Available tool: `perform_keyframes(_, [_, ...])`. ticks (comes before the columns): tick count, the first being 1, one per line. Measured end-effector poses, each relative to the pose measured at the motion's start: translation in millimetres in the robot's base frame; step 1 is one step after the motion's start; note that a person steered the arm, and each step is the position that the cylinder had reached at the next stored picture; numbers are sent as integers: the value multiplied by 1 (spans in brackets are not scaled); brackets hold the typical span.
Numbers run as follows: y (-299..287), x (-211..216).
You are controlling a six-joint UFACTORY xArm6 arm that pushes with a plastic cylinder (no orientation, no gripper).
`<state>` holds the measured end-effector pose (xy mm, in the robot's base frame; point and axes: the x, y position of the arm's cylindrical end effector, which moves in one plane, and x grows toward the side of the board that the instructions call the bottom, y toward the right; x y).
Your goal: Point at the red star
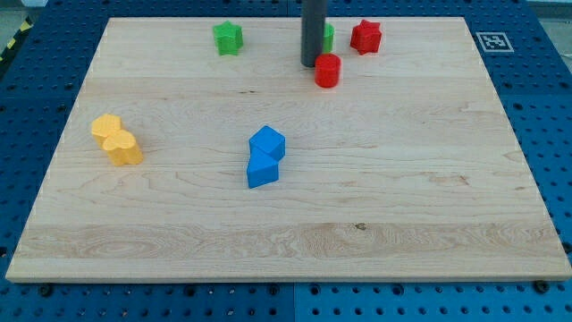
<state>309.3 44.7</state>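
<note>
Camera view of the wooden tabletop [402,206] on its blue perforated base [554,134]. My tool is a plain dark rod with no jaws, so it neither opens nor closes and has hold of nothing. It comes down from the far edge, slightly right of centre, and my tip [311,64] rests on the tabletop near that edge.

The red star [365,36], the task's thing, lies close to the far edge, toward the far right corner, apart from my tip and to its right in the view. Between rod and star, a green block [328,38] shows only as a sliver at the rod's right side; its shape cannot be made out because the rod covers most of it. A red cylinder [327,70] stands just beside my tip, at its right and a little nearer the near edge; whether the two touch I cannot tell.

A green star [228,38] lies near the far edge, left of the rod and well apart from it. Two blue blocks sit about mid-tabletop, touching: a blue cube [267,142] and, on its near side, a blue angular block [261,169] whose exact shape I cannot settle. Toward the left edge two yellow rounded blocks touch: one yellow block [106,128] farther off, the other yellow block [122,148] nearer the near edge. A fiducial marker [492,41] sits just beyond the far right corner.
</note>
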Motion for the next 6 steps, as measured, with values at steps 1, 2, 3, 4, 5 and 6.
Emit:
perform_keyframes(1, [11, 13])
perform_keyframes(2, [13, 9])
perform_keyframes(3, [29, -7])
perform_keyframes(4, [42, -30])
perform_keyframes(5, [47, -50])
perform_keyframes(6, [47, -64])
